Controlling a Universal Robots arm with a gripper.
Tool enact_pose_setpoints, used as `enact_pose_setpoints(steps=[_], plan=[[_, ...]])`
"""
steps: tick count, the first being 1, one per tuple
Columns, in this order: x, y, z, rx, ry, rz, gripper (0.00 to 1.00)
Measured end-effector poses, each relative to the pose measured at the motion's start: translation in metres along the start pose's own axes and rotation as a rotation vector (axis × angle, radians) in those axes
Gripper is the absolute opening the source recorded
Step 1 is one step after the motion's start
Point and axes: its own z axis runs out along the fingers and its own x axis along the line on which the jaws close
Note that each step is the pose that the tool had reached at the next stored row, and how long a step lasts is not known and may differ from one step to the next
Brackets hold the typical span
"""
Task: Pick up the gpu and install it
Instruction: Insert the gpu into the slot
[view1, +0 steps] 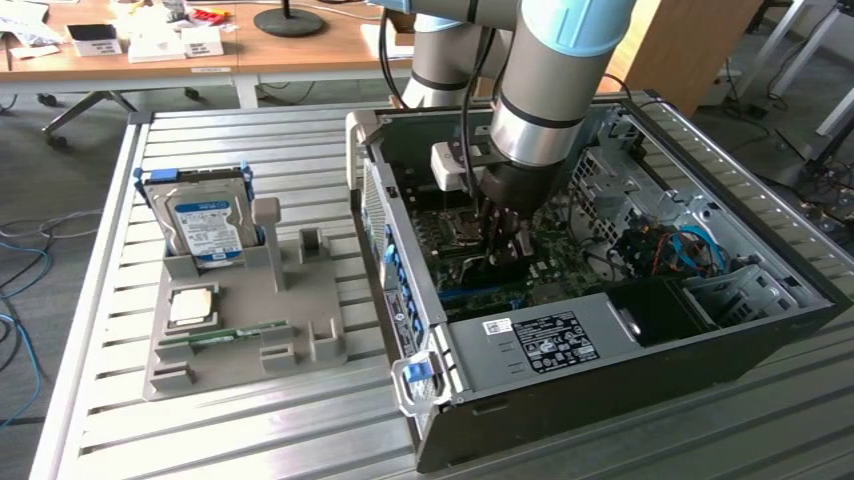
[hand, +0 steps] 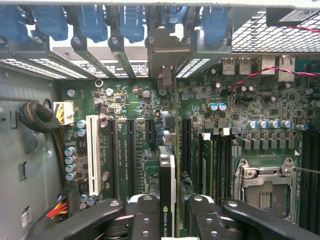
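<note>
We saw the thin dark gpu card, with its grey metal end bracket, standing on edge over the green motherboard inside the open black computer case. Its bracket lined up with the rear slot openings, which we judged put the card edge over an expansion slot for seating. The black two-finger gripper pinched the card's upper edge, fingers partly closed on either side of it, and the wrist view showed the card between them. The grey-and-blue arm pointed almost straight down into the case, wrist vertical over the motherboard. Outside the case, on the grey parts tray, stood the silver hard drive with a blue-white label.
</note>
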Motion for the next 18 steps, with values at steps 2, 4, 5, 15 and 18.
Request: enact_pose_setpoints(steps=[2,4,5,15,18], plan=[[0.0,0.0,0.0,0.0,0.0,0.0,0.27],[0.0,0.0,0.0,0.0001,-0.0001,0.0,0.27],[0.0,0.0,0.0001,0.0001,0.0,0.0,0.27],[0.0001,0.0007,0.0023,0.0004,-0.0001,0.0,0.27],[0.0001,0.0017,0.0025,0.0005,0.0,0.0,0.27]])
